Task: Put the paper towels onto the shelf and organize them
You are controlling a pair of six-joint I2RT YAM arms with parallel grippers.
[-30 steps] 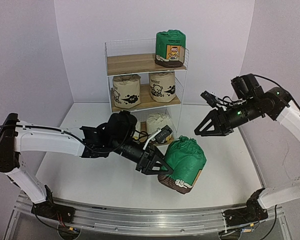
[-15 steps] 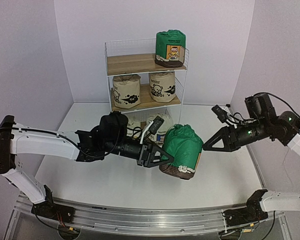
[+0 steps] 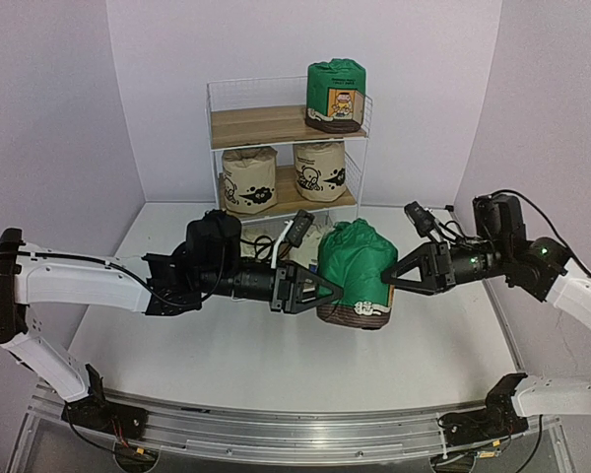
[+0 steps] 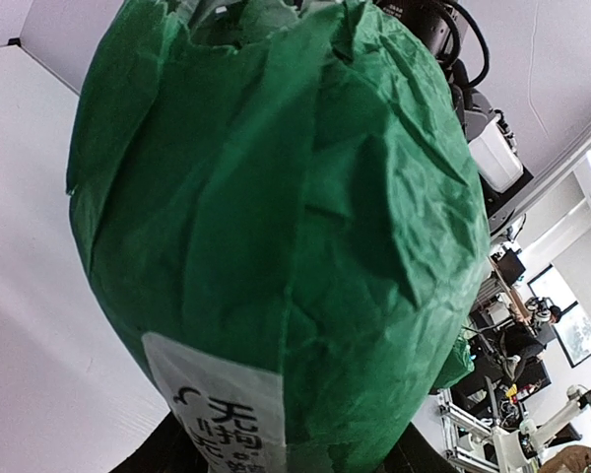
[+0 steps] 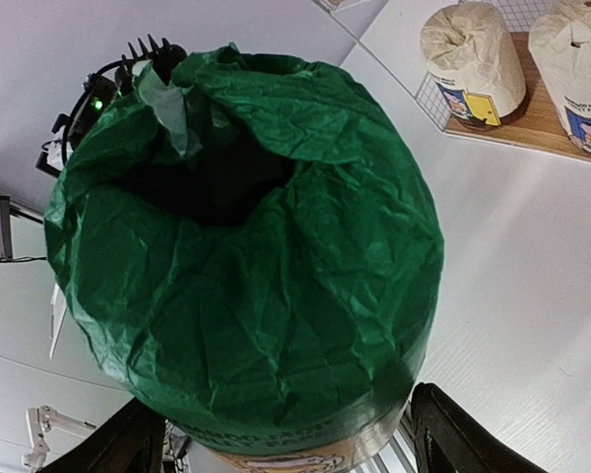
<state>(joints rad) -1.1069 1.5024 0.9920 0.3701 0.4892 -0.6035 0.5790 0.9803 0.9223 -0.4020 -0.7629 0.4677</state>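
My left gripper (image 3: 325, 288) is shut on a green paper towel roll (image 3: 357, 268) and holds it upright above the table in front of the shelf (image 3: 217, 148). The roll fills the left wrist view (image 4: 286, 197). My right gripper (image 3: 394, 279) is open at the roll's right side. In the right wrist view its fingers (image 5: 453, 434) straddle the roll (image 5: 256, 276). A second green roll (image 3: 336, 96) stands on the top board. Two beige rolls (image 3: 249, 179) stand on the middle board. Two white rolls (image 5: 473, 64) stand on the bottom board, partly hidden in the top view.
The shelf stands at the back of the white table (image 3: 177, 345), against the rear wall. Its top board is bare on the left side (image 3: 251, 123). The purple side walls close in on left and right.
My left arm has carried the green roll up and back toward the shelf and set it upright. My right gripper has swung down and left to the roll's right side.
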